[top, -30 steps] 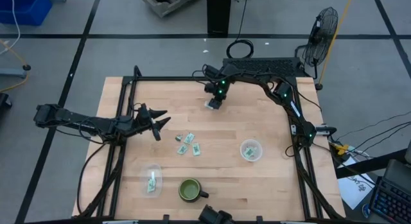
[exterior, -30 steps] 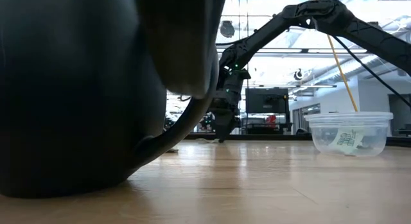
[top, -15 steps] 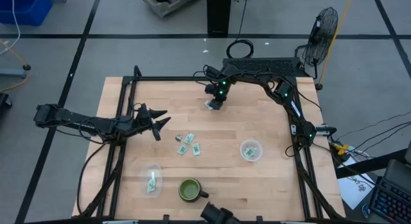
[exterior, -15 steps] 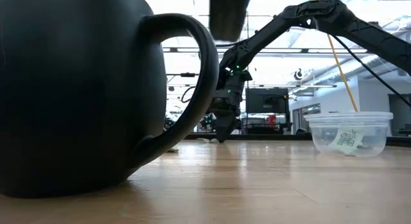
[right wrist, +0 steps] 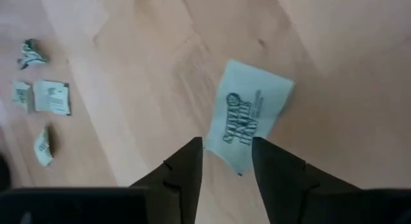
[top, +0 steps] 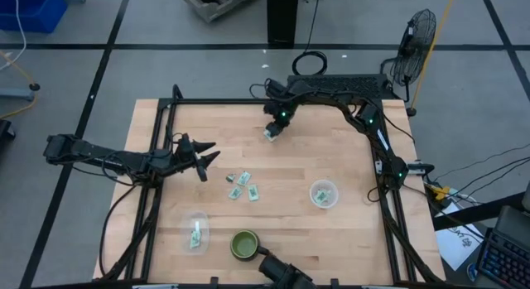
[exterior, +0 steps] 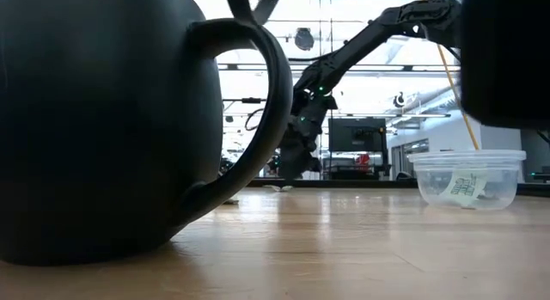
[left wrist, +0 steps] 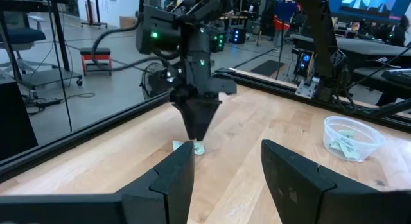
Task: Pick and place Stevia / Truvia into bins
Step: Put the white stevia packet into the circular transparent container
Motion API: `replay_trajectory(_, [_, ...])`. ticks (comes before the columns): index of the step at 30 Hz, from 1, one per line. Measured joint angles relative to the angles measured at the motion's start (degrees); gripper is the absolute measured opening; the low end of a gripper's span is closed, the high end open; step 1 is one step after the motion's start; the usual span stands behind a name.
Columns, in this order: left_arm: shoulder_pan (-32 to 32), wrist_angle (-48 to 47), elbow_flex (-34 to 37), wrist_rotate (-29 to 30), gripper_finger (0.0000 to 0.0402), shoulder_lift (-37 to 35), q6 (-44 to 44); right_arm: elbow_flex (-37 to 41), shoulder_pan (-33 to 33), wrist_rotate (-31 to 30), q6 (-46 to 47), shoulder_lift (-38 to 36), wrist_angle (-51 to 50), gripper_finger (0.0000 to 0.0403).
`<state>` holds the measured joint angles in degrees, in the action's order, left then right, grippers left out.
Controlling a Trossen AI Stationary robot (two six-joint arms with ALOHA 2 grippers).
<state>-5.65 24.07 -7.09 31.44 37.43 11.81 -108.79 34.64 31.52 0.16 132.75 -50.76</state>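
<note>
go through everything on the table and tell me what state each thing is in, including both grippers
Right gripper: open, fingers straddling a pale green paper packet lying flat on the wooden table.
Left gripper: open, empty, hovering at the table's left.
Right clear plastic cup: upright, packets inside.
Left clear plastic cup: upright, one packet inside.
Dark green mug: upright.
Loose packets: clustered mid-table, not binned.

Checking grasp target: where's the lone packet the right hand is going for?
The pale green-and-white paper packet lies flat on the wooden table's far middle, directly beneath the right hand, apart from the packet cluster.
</note>
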Motion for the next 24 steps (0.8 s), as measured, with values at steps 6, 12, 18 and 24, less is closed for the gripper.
replay_trajectory(6, [0.0,0.0,0.0,0.0,0.0184,0.0,0.0,0.8,0.2,-0.4,0.1,0.0,-1.5,0.0131])
replay_trajectory(12, [0.0,0.0,0.0,0.0,0.0184,0.0,0.0,0.8,-0.6,-5.0,-5.3,0.0,-2.4,0.0123])
replay_trajectory(18, [0.0,0.0,0.0,0.0,0.0184,0.0,0.0,0.8,-2.1,-8.4,-12.6,-0.7,-2.6,0.0085])
replay_trajectory(24, [0.0,0.0,0.0,0.0,0.0184,0.0,0.0,0.7,-4.7,-12.3,-20.1,-1.0,-3.1,0.0025])
